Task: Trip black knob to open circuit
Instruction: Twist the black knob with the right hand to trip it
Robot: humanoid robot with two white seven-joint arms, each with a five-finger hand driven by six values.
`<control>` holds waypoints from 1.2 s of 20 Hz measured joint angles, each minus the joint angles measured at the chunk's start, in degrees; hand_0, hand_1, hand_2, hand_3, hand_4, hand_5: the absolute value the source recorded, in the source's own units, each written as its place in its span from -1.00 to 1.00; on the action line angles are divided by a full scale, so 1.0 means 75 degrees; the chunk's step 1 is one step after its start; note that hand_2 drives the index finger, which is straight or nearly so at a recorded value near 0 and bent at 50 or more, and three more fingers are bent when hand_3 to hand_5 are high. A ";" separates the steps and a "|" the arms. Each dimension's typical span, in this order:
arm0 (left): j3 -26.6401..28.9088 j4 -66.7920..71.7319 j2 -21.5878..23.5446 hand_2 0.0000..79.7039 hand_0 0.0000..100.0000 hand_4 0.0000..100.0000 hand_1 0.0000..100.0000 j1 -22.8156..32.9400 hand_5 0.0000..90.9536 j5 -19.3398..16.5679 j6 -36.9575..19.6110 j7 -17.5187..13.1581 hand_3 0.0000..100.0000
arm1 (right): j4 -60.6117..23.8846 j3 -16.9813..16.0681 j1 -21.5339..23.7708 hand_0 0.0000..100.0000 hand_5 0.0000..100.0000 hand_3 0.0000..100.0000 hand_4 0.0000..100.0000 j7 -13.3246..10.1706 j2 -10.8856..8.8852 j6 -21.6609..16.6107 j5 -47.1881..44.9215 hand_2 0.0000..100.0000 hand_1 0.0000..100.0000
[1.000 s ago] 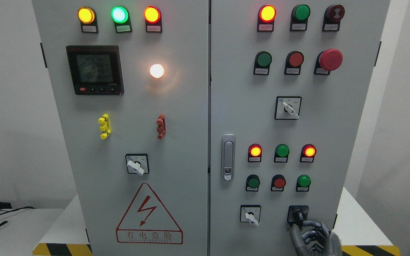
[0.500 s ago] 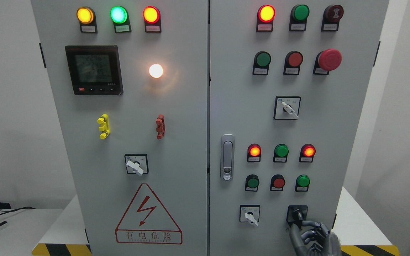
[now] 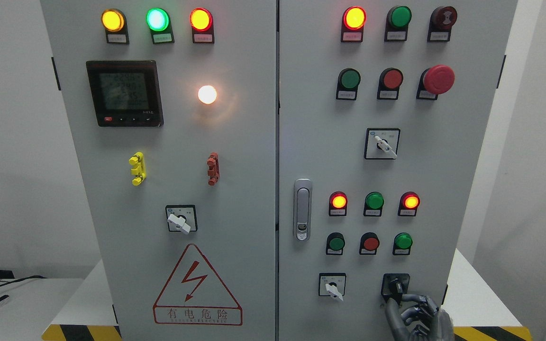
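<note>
The black knob (image 3: 395, 286) sits in a black square plate at the lower right of the grey cabinet's right door (image 3: 320, 142). Its handle points down and slightly right. My right hand (image 3: 414, 313) comes up from the bottom edge, just below and to the right of the knob. Its dark metal fingers (image 3: 415, 299) are curled, and the top finger and thumb reach the plate's lower edge. They close around the knob's handle. My left arm does not show.
A white selector switch (image 3: 332, 287) sits left of the knob, with three push buttons (image 3: 370, 243) and three lamps (image 3: 374, 201) above it. A door latch (image 3: 303, 209) stands by the centre seam. A red mushroom stop button (image 3: 439, 79) is higher up.
The whole picture has shifted a few pixels to the left. My right hand stays in the same place under the knob, and the knob has not turned.
</note>
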 measured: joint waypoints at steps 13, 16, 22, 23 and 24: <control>0.0000 0.0000 -0.0001 -1.00 -0.76 -1.00 -0.22 0.0000 -1.00 0.0000 0.0000 0.0000 -1.00 | 0.0003 0.0000 -0.0046 -0.23 0.90 0.61 0.65 0.0143 0.0026 0.0031 -0.0047 0.04 0.53; 0.0000 0.0001 -0.0001 -1.00 -0.76 -1.00 -0.22 0.0000 -1.00 0.0000 0.0000 0.0000 -1.00 | 0.0003 0.0000 -0.0050 -0.23 0.90 0.62 0.65 0.0146 0.0031 0.0031 -0.0060 0.04 0.53; 0.0000 0.0000 -0.0001 -1.00 -0.76 -1.00 -0.22 0.0000 -1.00 0.0000 0.0000 0.0000 -1.00 | 0.0009 0.0086 -0.0053 -0.23 0.90 0.62 0.66 0.0184 0.0039 0.0038 -0.0088 0.05 0.53; 0.0000 0.0000 -0.0001 -1.00 -0.76 -1.00 -0.22 0.0000 -1.00 0.0000 0.0000 0.0000 -1.00 | 0.0010 0.0109 -0.0054 -0.23 0.90 0.62 0.66 0.0223 0.0040 0.0041 -0.0092 0.05 0.53; 0.0000 0.0000 -0.0001 -1.00 -0.76 -1.00 -0.22 0.0000 -1.00 0.0000 0.0000 0.0000 -1.00 | 0.0010 0.0130 -0.0054 -0.23 0.90 0.62 0.66 0.0233 0.0041 0.0042 -0.0094 0.05 0.52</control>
